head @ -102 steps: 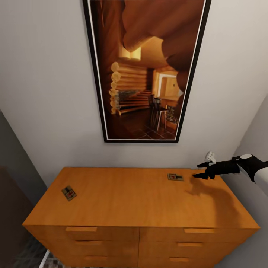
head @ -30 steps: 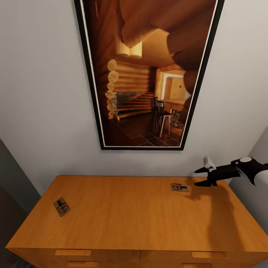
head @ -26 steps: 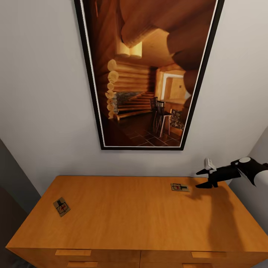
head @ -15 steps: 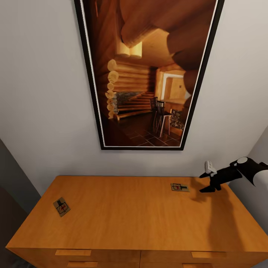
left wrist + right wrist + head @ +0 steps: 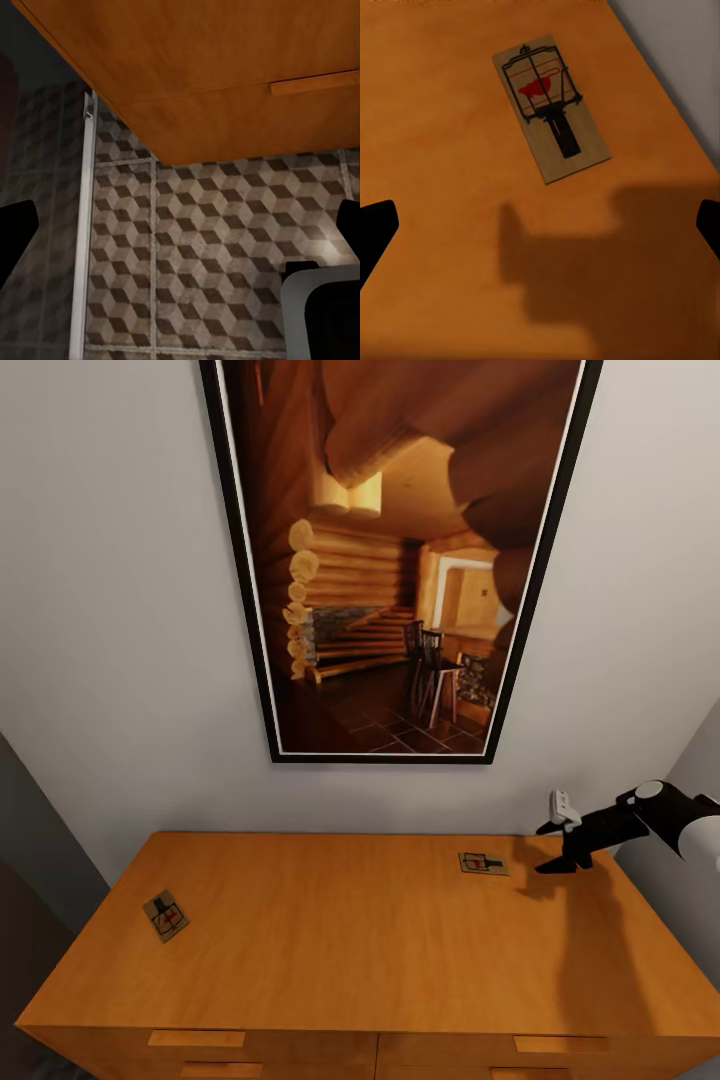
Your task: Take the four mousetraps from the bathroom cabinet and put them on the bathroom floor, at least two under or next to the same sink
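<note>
A mousetrap (image 5: pixel 550 106), a thin flat wooden board with dark wire parts and a red spot, lies flat on the cabinet (image 5: pixel 360 950) top near its back right corner. It looks light and stiff, and so low that a tool would likely have to pinch it across its two long edges, with one finger slipped down at each side, keeping off the wire spring in the middle. The smooth wood under it may let it slide when nudged. The right tool (image 5: pixel 556 849) hovers just beside this trap, above the top, with its jaws spread wide and nothing between them. A second mousetrap (image 5: pixel 166 915) lies flat well apart, near the left edge of the cabinet top. The left tool (image 5: pixel 180 232) hangs low in front of the cabinet, over the cube-patterned floor (image 5: pixel 210 262), its jaws also wide apart and holding nothing. A large framed picture (image 5: pixel 395 555) hangs on the wall behind the cabinet.
</note>
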`<state>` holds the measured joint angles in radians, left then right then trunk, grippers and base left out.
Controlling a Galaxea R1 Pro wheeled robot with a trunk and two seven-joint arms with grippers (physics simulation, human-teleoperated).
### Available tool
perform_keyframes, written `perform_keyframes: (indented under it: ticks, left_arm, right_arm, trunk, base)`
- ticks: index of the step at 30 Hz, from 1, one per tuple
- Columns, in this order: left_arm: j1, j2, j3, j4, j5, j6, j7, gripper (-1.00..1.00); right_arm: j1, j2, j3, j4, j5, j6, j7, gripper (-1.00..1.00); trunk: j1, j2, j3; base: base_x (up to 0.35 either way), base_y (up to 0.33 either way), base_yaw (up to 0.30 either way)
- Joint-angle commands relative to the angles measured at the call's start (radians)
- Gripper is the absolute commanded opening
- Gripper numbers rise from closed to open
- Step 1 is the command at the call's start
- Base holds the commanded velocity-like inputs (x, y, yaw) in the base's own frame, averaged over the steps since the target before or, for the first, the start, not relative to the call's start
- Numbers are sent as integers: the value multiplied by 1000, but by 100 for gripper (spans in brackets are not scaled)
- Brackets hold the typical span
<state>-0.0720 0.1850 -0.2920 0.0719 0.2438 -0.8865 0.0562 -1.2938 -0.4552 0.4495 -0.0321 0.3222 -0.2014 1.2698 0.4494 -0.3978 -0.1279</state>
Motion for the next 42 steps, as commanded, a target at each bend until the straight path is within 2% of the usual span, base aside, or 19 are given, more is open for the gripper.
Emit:
perform_keyframes:
  ticks: [1,15,42]
  left_arm:
    - [-2,-1,-9,3,2,-5,6,100]
    - [-2,-1,-9,3,2,-5,6,100]
    - [-2,-1,-9,3,2,-5,6,100]
  right_arm:
    - [-1,0,-3,-1,5,-7,1,100]
    - [-1,25,-5,-17,4,-9,0,100]
    - [-1,26,-6,-13,0,-29,3,100]
  trunk:
    - [1,-2,-2]
    - [1,-2,-2]
    - [1,-2,-2]
  base:
    - [0,0,0]
    - [0,0,0]
    - [0,0,0]
